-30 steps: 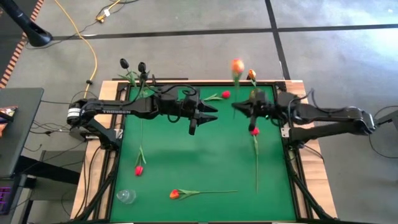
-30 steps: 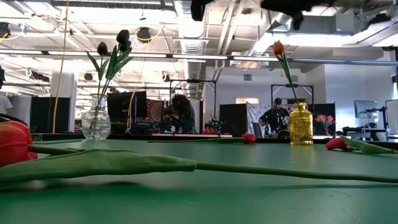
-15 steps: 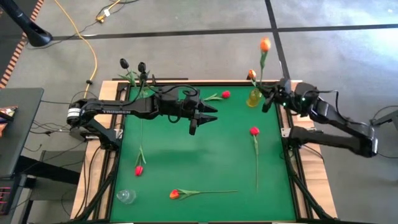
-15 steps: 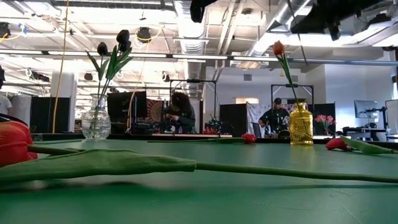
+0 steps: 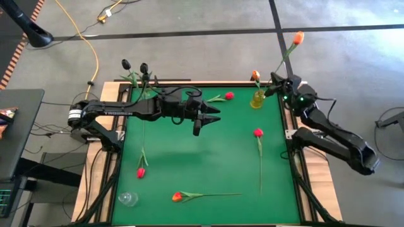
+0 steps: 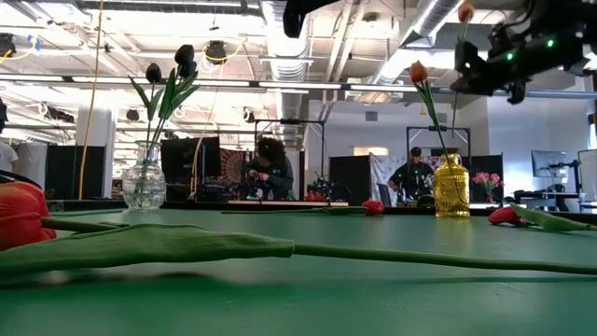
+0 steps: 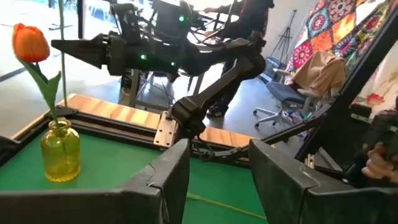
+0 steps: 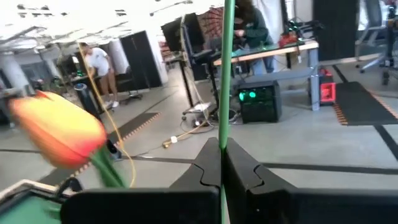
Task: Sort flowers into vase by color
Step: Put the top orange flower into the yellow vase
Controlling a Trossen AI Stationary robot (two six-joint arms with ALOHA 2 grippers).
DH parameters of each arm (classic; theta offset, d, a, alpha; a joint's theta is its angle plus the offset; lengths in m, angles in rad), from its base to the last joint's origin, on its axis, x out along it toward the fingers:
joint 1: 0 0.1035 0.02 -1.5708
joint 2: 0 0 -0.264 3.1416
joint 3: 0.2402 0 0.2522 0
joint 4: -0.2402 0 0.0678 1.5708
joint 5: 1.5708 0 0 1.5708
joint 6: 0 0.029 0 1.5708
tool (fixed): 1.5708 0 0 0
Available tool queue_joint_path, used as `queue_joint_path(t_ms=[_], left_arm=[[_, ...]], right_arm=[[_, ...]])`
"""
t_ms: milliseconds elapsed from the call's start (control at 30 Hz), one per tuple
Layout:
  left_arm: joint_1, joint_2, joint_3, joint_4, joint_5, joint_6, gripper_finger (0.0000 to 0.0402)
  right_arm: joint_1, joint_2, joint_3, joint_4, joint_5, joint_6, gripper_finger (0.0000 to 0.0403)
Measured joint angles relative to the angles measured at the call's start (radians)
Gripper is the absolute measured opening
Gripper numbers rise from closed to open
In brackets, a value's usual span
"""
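Note:
My right gripper (image 5: 276, 85) is by the table's far right corner, shut on the stem of an orange tulip whose head (image 5: 298, 38) stands high above it. Just beside it stands the yellow vase (image 5: 257, 99), its base on the mat, with one orange tulip (image 6: 418, 72) in it. A clear vase (image 6: 144, 182) at the far left holds black tulips (image 5: 144, 67). Red tulips (image 5: 257, 133) (image 5: 141, 171) (image 5: 228, 95) and an orange-red one (image 5: 177, 197) lie flat on the green mat. My left gripper (image 5: 214, 113) hangs open over the mat's middle, holding nothing. My right gripper pinches the orange tulip's thin green stem (image 8: 225, 134) between its two fingers, well below the head. The fingers lie level and across the stem, coming from the table's right side. The tulip is lifted clear and nearly upright, its head (image 6: 465, 11) leaning away to the far right.
A small clear cup (image 5: 128, 198) stands at the near left corner. The mat (image 5: 208, 157) has a raised wooden and metal frame around it. People work at desks in the room beyond the far edge.
My right gripper has swung from over the mat toward the table's far right corner, past the yellow vase, and has sunk a little, still shut on the orange tulip. The tulip has travelled with it, its head now leaning out beyond the table's edge.

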Motion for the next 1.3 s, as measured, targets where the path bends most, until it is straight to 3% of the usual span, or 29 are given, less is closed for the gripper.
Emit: queue_joint_path(t_ms=[933, 1300], left_arm=[[0.000, 0.000, 0.000, 0.002, -0.051, -0.010, 0.0153], [0.000, 0.000, 0.000, 0.000, -0.047, -0.006, 0.0153]], right_arm=[[-0.025, 0.261, -0.025, 0.124, -0.002, -0.061, 0.0026], [-0.024, 0.243, -0.024, 0.091, -0.002, -0.045, 0.0068]])
